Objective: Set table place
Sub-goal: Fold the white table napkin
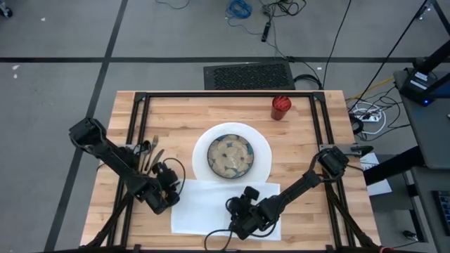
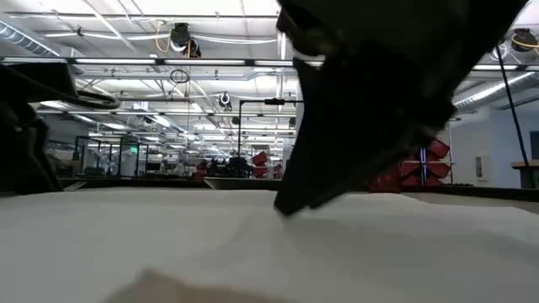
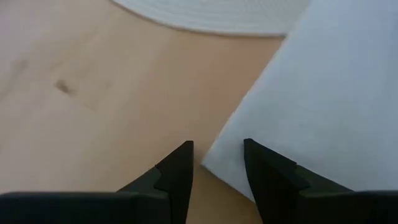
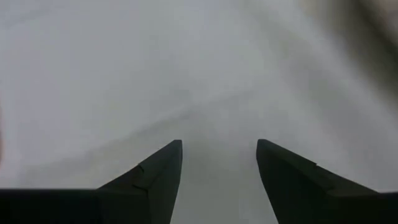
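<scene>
Table, a light butcher-block top inside a black tube frame, is carrying the place setting: one white plate at its centre with one patterned bowl sitting on it, one red cup standing well apart toward the far right corner, and a small cluster of cutlery lying to the plate's left, too small to count. One white cloth is lying flat on the near half of the table, its far edge just beside or slightly under the plate, its long axis running left to right.

Both arms are working at this cloth. The left gripper is hovering low at the cloth's left corner, fingers narrowly parted, with the corner tip lying between them and bare wood to one side; the cloth is extending away from it toward the right arm. The right gripper is sitting over the cloth's near right part, fingers moderately apart with only cloth beneath, gripping nothing.

The coming move, judged from this, is turning on the left corner: the left gripper is the nearer one and is already straddling it.
</scene>
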Available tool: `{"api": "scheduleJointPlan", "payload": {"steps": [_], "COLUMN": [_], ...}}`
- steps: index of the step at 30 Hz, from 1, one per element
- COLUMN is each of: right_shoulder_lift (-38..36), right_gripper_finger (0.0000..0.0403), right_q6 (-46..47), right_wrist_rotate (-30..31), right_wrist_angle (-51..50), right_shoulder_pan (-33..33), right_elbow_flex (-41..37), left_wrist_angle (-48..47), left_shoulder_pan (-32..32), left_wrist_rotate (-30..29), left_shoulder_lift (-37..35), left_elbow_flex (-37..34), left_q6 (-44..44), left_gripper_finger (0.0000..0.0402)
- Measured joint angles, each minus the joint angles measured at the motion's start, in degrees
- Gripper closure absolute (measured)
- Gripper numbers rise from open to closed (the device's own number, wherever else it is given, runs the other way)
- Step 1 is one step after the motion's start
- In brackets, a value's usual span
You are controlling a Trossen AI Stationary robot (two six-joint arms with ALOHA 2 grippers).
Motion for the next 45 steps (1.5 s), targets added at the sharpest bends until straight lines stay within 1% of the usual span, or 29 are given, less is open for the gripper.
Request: {"api": "scheduleJointPlan", "payload": {"steps": [4, 5, 7, 8, 11, 12, 13, 15, 16, 19, 22, 25, 30, 35, 38, 41, 43, 45], "right_shoulder_lift": [0.8, 0.6, -0.4, -1.2, -3.8, -4.3, -4.3, -3.5, -2.9, -1.3, 1.1, 1.8, 0.2, -4.6, -5.7, -5.2, -4.2, -2.8], "right_gripper_finger": [0.0209, 0.0209, 0.0209, 0.0209, 0.0209, 0.0209, 0.0209, 0.0209, 0.0209, 0.0209, 0.0209, 0.0209, 0.0209, 0.0209, 0.0209, 0.0209, 0.0209, 0.0209], "right_q6": [0.8, 1.0, 0.2, -0.9, -4.4, -4.3, -4.1, -4.1, -4.8, -8.5, -8.5, -7.5, -7.2, -5.7, -2.2, 4.5, 7.9, 8.8], "right_wrist_rotate": [-8.2, -8.4, -6.7, -4.6, 4.8, 7.4, 8.7, 7.6, 6.7, 1.8, -2.8, -3.2, -2.7, 1.9, 4.4, 6.8, 6.8, 6.8], "right_wrist_angle": [2.1, 2.2, 1.5, 0.5, 0.9, 0.0, -0.8, -0.4, 0.4, 5.5, 5.8, 5.2, 1.3, -5.7, -11.2, -16.7, -16.8, -15.5], "right_shoulder_pan": [-0.1, -0.1, 0.0, 0.1, -0.6, -1.4, -2.4, -4.5, -5.5, -7.5, -8.8, -8.8, -8.3, -6.7, -5.7, -5.1, -5.3, -5.4], "right_elbow_flex": [0.3, 0.3, 0.0, -0.1, 0.4, 0.4, 0.4, 0.2, 0.1, 0.3, 0.2, 0.3, 0.2, 0.2, 0.2, 0.1, -0.4, -0.6], "left_wrist_angle": [-0.5, -0.3, 0.3, 0.8, 4.8, 6.6, 8.8, 12.4, 12.7, 12.7, 12.4, 12.5, 12.3, 12.2, 12.1, 12.1, 11.7, 11.3], "left_shoulder_pan": [-1.6, -2.0, -2.3, -2.3, -2.3, -2.3, -2.3, -2.3, -2.3, -2.3, -2.3, -2.3, -2.3, -3.0, -3.4, -3.7, -4.0, -4.2], "left_wrist_rotate": [2.9, 2.9, 2.5, 1.9, -0.4, -1.0, -1.8, -2.4, -2.5, -2.8, -2.3, -0.7, 1.8, 2.4, 2.9, 3.3, 3.5, 3.7], "left_shoulder_lift": [-2.2, -2.6, -3.5, -4.1, -4.1, -4.1, -3.8, -2.7, -2.3, -0.9, 0.0, 0.7, 0.7, 0.7, 0.6, 0.6, 0.6, 0.6], "left_elbow_flex": [1.4, 1.6, 2.4, 2.7, 3.0, 3.0, 3.0, 3.1, 3.1, 3.0, 2.2, 1.4, 0.4, 0.4, 0.4, 0.4, 0.5, 0.5], "left_q6": [0.8, 1.5, 2.1, 2.5, 4.7, 5.5, 6.6, 8.9, 9.4, 9.1, 7.7, 6.4, 6.0, 6.0, 6.0, 6.0, 6.0, 5.9], "left_gripper_finger": [0.0274, 0.0274, 0.0274, 0.0274, 0.0274, 0.0274, 0.0274, 0.0274, 0.0274, 0.0274, 0.0274, 0.0274, 0.0274, 0.0274, 0.0274, 0.0274, 0.0274, 0.0274]}}
